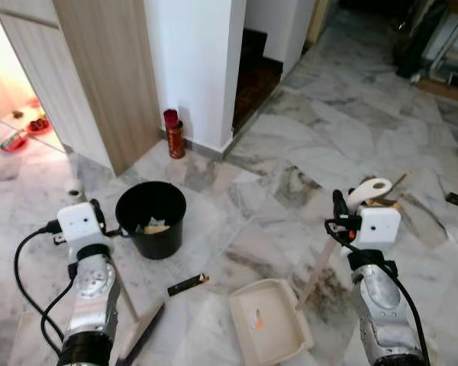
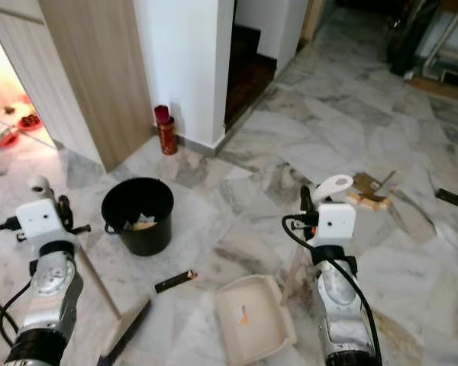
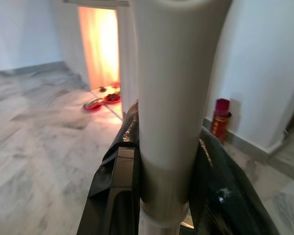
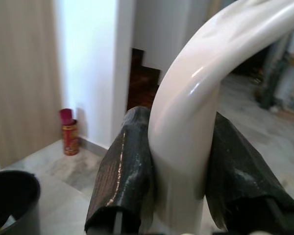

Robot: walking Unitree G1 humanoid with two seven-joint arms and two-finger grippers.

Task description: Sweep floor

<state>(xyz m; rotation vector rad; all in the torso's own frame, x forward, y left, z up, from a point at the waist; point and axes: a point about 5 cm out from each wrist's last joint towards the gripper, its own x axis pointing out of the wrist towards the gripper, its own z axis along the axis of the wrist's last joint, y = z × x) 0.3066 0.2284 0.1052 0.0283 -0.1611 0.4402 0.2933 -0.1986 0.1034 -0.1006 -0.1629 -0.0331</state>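
Note:
My left gripper [image 3: 161, 161] is shut on the cream handle of a broom [image 3: 174, 98]. The handle slants down from that grip to the broom's head [image 1: 141, 335] on the marble floor at the lower left. My right gripper [image 4: 181, 161] is shut on the white looped handle [image 1: 370, 188] of a cream dustpan [image 1: 271, 320], whose pan rests on the floor between my arms. A dark strip of debris [image 1: 187, 284] lies on the floor between the broom head and the pan. A black bucket [image 1: 151, 217] with some scraps inside stands just ahead of my left arm.
A red can [image 1: 174, 136] stands against the white wall corner [image 1: 195, 69], next to a wooden panel [image 1: 111, 76]. Wood scraps [image 1: 385, 202] lie beyond my right gripper. A dark stairway opening [image 1: 252, 69] is behind the wall. Open marble floor stretches ahead to the right.

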